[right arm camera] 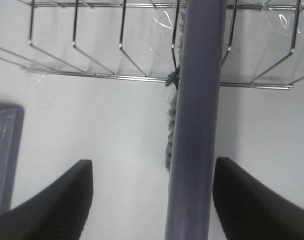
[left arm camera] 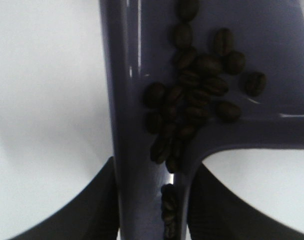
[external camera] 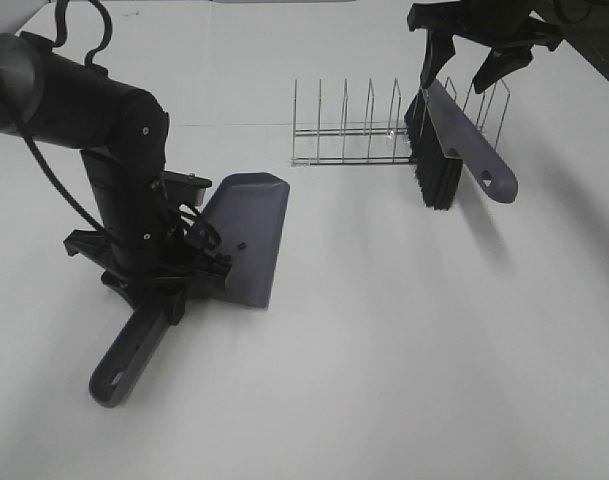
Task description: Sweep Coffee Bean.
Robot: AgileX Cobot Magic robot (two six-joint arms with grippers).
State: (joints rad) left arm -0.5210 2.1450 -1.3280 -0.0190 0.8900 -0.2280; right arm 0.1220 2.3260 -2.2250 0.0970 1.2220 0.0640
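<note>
Many coffee beans (left arm camera: 191, 95) are piled inside the purple dustpan (external camera: 246, 235), whose handle is gripped by the left pincer (external camera: 174, 285) on the white counter (external camera: 404, 350). By the wire rack (external camera: 349, 130), the brush (external camera: 449, 150) is between the parted fingers of the right pincer (external camera: 464, 50).

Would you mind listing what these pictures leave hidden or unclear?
- Exterior high: the coffee beans in the dustpan are too small to count; the left pincer hides most.
- Left wrist: the beans are blurred, and some are cut off by the frame edge.
- Right wrist: the brush handle hides most bristles.
</note>
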